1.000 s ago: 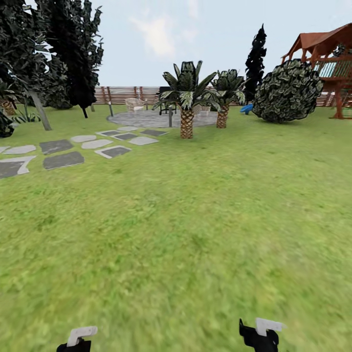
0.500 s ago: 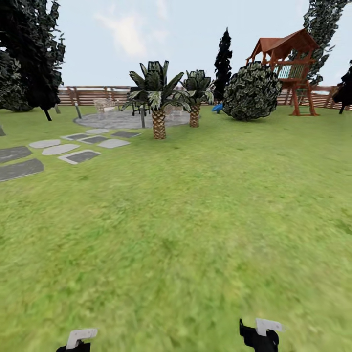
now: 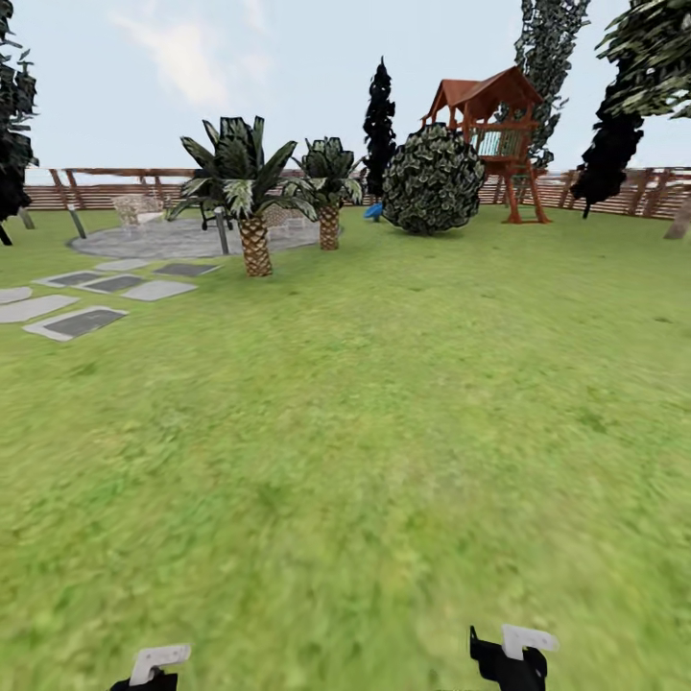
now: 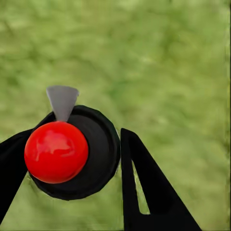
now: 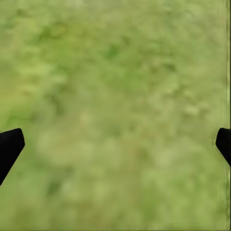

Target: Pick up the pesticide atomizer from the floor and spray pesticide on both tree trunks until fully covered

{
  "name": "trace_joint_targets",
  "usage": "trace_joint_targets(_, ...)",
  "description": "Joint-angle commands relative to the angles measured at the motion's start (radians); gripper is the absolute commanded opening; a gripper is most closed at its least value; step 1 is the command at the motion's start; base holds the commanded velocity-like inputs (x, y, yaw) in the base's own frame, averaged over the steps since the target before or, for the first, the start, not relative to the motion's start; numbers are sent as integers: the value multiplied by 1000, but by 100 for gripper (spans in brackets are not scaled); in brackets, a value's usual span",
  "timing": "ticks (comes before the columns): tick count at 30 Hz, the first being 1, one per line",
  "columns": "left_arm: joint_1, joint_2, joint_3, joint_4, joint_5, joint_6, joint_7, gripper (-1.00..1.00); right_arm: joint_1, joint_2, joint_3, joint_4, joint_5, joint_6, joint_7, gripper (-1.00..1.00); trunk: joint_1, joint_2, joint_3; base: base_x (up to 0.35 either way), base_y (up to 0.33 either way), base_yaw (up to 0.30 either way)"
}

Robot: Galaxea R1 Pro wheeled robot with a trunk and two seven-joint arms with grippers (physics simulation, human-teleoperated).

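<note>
The pesticide atomizer [image 4: 56,151], a dark round bottle seen from above with a red top and a grey nozzle, sits between the black fingers of my left gripper [image 4: 72,144], which is shut on it over grass. My right gripper [image 5: 115,144] is open, with nothing but lawn between its tips. In the head view, parts of the left gripper [image 3: 154,667] and right gripper [image 3: 509,657] show at the bottom edge. The grey paved floor [image 3: 182,240] with its curved edge lies far off at the left. A pale trunk [image 3: 679,219] under light green leaves stands at the right edge, likely one of the trees.
Wide lawn [image 3: 384,432] stretches ahead. Two small palms [image 3: 254,206] stand by the paving and stepping stones [image 3: 77,321] lie at the left. Beyond are a round bush [image 3: 434,182], a wooden play tower [image 3: 494,134], black cone-shaped trees [image 3: 379,120] and the slat fence [image 3: 106,187].
The whole head view has shifted left, so the camera has turned right; a trunk at the right has come into view. Both grippers sit as before.
</note>
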Motion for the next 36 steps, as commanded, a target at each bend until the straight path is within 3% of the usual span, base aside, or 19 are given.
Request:
trace_joint_targets(1, 1, 0, 9, 0, -8, -3, -5, -100, -1, 0, -6, 1, 8, -3, -3, 100, 0, 0, -1, 54, -104, -300)
trace_joint_targets(19, 2, -6, 8, -2, -7, -2, -5, -100, -1, 0, -6, 1, 8, -3, -3, 100, 0, 0, -1, 9, -8, -300)
trace_joint_targets(36, 2, -4, 9, -1, -6, -2, -4, -100, -1, 0, -6, 2, 8, -3, -3, 100, 0, 0, -1, 312, -28, -300)
